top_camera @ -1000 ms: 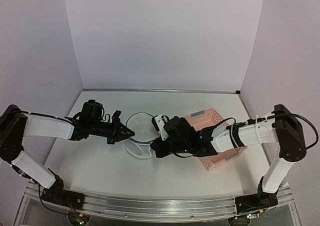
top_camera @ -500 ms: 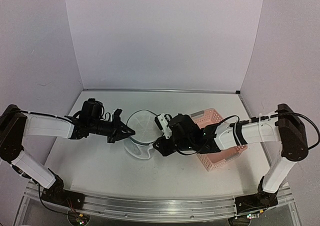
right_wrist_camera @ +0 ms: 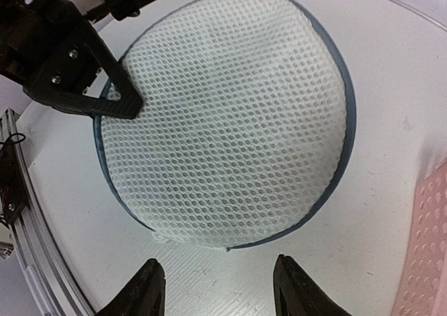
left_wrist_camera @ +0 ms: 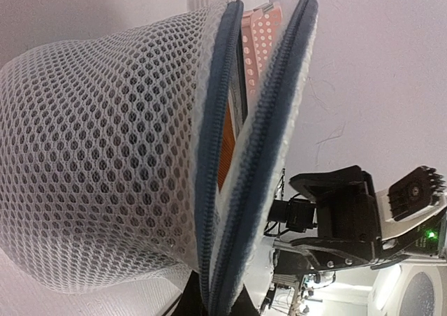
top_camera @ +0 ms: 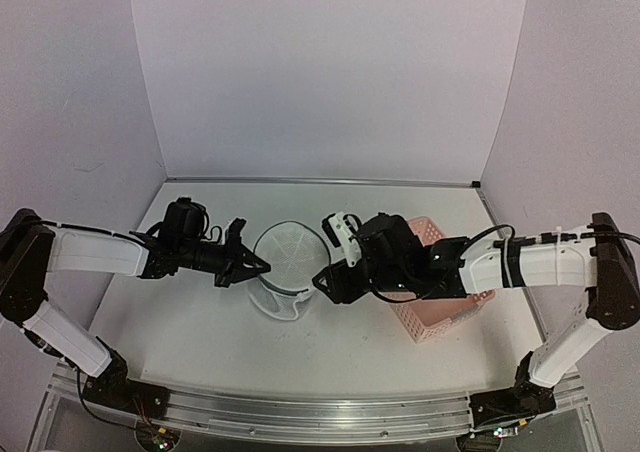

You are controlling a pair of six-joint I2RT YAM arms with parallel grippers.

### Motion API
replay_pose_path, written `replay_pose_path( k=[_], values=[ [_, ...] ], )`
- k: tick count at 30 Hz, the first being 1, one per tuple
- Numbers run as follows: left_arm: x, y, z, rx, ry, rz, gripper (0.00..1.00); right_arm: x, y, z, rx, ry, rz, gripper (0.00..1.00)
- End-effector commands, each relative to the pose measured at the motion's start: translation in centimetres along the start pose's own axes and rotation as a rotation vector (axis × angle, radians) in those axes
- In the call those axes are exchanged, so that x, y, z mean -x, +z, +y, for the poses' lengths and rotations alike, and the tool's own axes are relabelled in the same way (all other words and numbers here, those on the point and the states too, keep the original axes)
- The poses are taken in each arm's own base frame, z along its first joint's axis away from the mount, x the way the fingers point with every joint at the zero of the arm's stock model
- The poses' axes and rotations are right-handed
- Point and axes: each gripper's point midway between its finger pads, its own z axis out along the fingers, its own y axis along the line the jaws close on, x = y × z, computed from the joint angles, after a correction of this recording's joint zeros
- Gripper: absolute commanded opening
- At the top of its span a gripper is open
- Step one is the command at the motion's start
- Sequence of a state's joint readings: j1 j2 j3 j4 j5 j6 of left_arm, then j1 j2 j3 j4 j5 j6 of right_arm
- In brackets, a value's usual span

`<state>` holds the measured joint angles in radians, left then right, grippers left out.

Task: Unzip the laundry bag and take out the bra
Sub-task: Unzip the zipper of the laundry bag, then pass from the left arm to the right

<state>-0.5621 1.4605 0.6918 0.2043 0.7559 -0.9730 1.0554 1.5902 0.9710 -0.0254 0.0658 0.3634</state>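
Seen from above, the laundry bag (top_camera: 287, 252) lies mid-surface (top_camera: 200, 322) between the arms, left of the pink basket (top_camera: 445, 312), round face turned up. The left gripper (top_camera: 260, 267) is pinched onto its left rim and the right gripper (top_camera: 322, 282) is just off its right edge. The left wrist view shows the dark zipper rim (left_wrist_camera: 209, 155) running bottom to top, its halves parted in a gap that widens upward, with an orange sliver (left_wrist_camera: 225, 148) inside. In the right wrist view the right fingers (right_wrist_camera: 149, 288) are spread wide and hold nothing, just short of the bag's edge.
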Motion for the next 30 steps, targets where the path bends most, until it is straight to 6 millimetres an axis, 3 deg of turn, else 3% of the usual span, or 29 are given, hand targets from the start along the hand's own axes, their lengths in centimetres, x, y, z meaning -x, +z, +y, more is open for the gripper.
replay_pose_path(
  k=[1,8,16,19,30],
  values=[
    [0.5,-0.1,-2.4,-0.060,0.106,0.019,0.00,3.5,-3.2,-0.4,-0.043,-0.074,-0.082,0.60],
    [0.7,-0.4,-2.4,0.001,0.197,0.028,0.00,5.4,-4.7,-2.4,-0.014,-0.058,-0.080,0.69],
    [0.4,-1.3,-3.1,0.019,0.340,0.031,0.00,6.9,-3.9,-2.5,0.147,0.031,-0.036,0.79],
    [0.3,-1.4,-3.3,0.016,0.393,0.031,0.00,7.7,-3.3,-2.3,0.210,0.068,-0.023,0.80],
    [-0.5,-1.1,-3.8,0.003,0.487,0.051,0.00,6.9,0.7,-2.4,0.380,0.205,0.063,0.77]
  ],
)
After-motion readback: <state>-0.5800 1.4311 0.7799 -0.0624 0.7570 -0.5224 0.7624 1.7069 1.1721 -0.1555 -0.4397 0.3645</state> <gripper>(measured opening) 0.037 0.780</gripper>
